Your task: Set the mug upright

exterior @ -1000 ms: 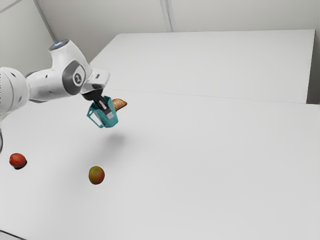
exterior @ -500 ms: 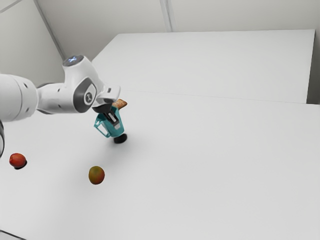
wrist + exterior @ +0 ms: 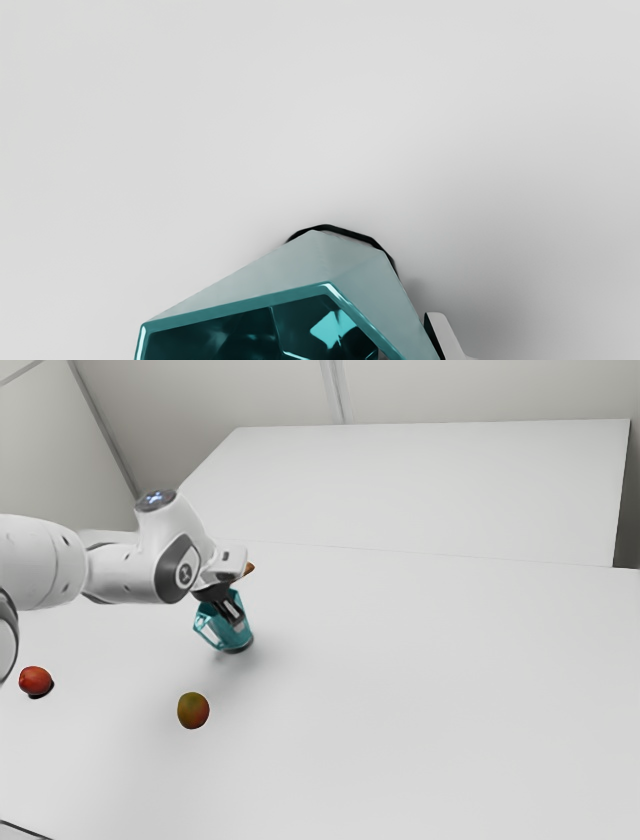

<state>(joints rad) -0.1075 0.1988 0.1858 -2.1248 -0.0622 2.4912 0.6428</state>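
The arm (image 3: 130, 572) is reaching in from the exterior view's left, and its claw (image 3: 236, 618) is pointing down at the tabletop (image 3: 450, 680), holding the teal mug (image 3: 233, 639). In the wrist view one finger (image 3: 444, 332) is lying along the mug's outer wall.

The mug is sitting low, between the tabletop's far edge and its near side, toward the exterior view's left. Its opening is facing up and its body is looking close to upright, leaning a little; whether the base is resting flat I cannot tell. Its handle (image 3: 203, 632) is pointing toward the exterior view's left, and a dark shadow is hugging the base.

Nearer the far edge, a brown piece of food (image 3: 249, 569) is peeking out from behind the hand. A green and red fruit (image 3: 193, 710) is lying nearer the tabletop's near side than the mug, and a red fruit (image 3: 35, 681) is resting farther toward the exterior view's left, well apart from both.
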